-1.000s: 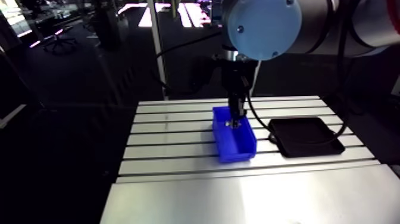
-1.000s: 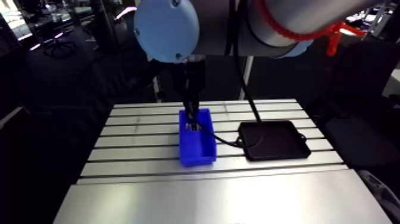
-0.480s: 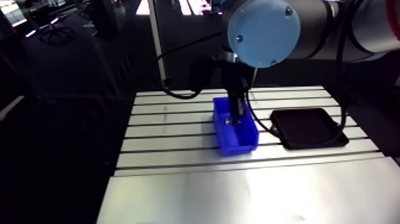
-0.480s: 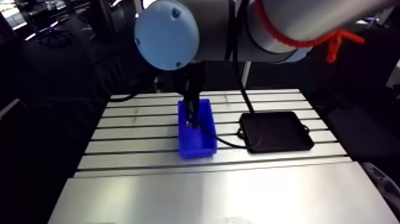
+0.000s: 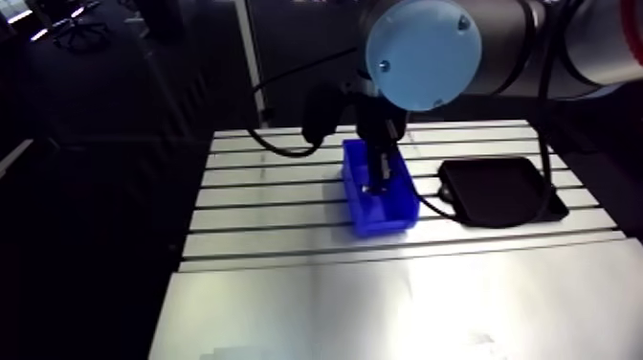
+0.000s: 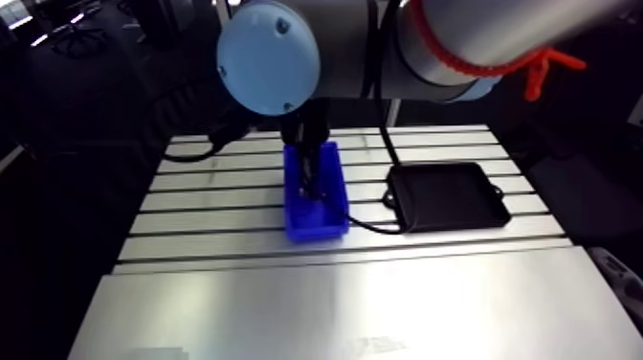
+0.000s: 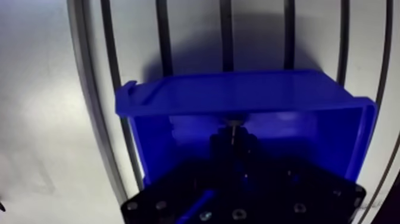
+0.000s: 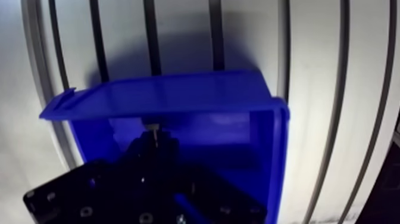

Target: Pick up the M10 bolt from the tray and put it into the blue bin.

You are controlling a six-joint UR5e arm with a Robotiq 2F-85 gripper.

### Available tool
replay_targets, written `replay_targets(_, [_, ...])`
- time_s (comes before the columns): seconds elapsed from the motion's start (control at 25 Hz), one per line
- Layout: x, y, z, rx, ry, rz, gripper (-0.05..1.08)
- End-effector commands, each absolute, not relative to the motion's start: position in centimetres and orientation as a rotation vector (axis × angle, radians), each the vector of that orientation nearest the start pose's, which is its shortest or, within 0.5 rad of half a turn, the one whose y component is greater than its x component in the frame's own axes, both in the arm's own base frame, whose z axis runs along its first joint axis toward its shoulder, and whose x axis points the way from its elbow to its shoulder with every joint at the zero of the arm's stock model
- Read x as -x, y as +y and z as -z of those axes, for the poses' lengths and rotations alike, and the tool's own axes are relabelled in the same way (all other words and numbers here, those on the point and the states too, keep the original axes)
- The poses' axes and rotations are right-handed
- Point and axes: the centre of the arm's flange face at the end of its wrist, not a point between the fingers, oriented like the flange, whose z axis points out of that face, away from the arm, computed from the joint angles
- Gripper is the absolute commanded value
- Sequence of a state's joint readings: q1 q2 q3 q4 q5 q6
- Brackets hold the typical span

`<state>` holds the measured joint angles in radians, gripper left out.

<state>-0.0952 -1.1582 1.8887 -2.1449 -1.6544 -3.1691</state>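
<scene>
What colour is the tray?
The tray is black, clearest in the arm view.

In the wrist view the gripper [image 7: 235, 136] shows you only a dark mass down inside the blue bin [image 7: 250, 95]. It covers most of the bin's floor, and the bin's near end is lost beneath it. At its tip there is a small pale glint [image 7: 236, 124], too blurred to name. In the arm view the light-blue joint cap [image 5: 424, 53] hides the gripper's upper part, and what shows below is small and dark. The black tray [image 5: 498, 191] is too dark for you to read its inside. The bench [image 5: 287, 287] is cut off at the view's lower edge.
</scene>
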Motion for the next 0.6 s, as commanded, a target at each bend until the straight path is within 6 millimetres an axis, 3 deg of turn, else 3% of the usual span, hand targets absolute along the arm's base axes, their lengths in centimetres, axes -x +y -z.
replay_targets(0.04, [55.9,-6.9,-17.1,2.009,2.186,0.098,0.87])
replay_targets(0.2, [55.8,-7.1,-17.6,2.011,2.192,0.091,0.54])
replay_targets(0.4, [55.5,-7.7,-20.6,2.012,2.246,0.049,0.2])
replay_targets(0.52, [55.6,-8.1,-22.9,2.001,2.271,0.038,0.05])
replay_targets(0.6, [56.0,-8.3,-25.0,1.995,2.278,0.042,0.01])
